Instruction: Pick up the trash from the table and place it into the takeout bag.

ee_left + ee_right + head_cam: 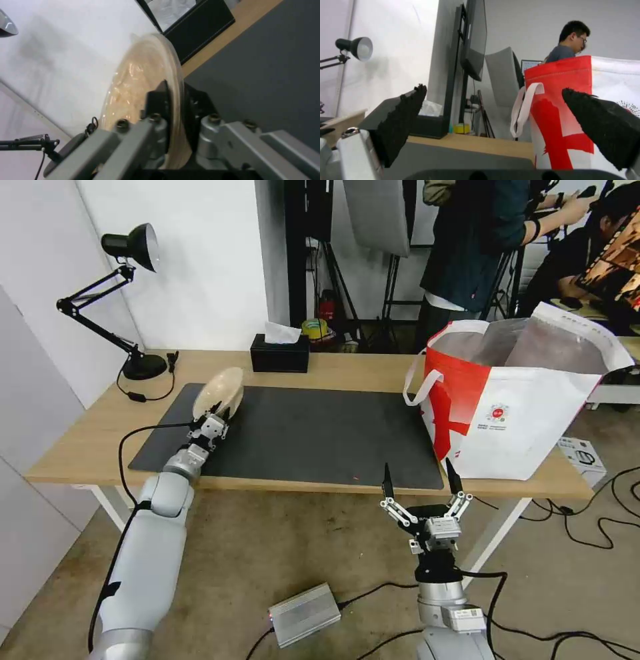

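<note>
The takeout bag (pixel 527 407) hides its own contents, and its far rim ends just short of the head view's edge. In the left wrist view the left end effector (pixel 173 100) covers the beige pulp bowl's (pixel 140 82) near rim, smeared by blur.

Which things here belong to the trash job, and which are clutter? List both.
Job: beige pulp bowl, gripped on edge by the left end effector; takeout bag; table; right end effector, open, at the table's near edge.

Clutter: tissue box, desk lamp, dark mat.
</note>
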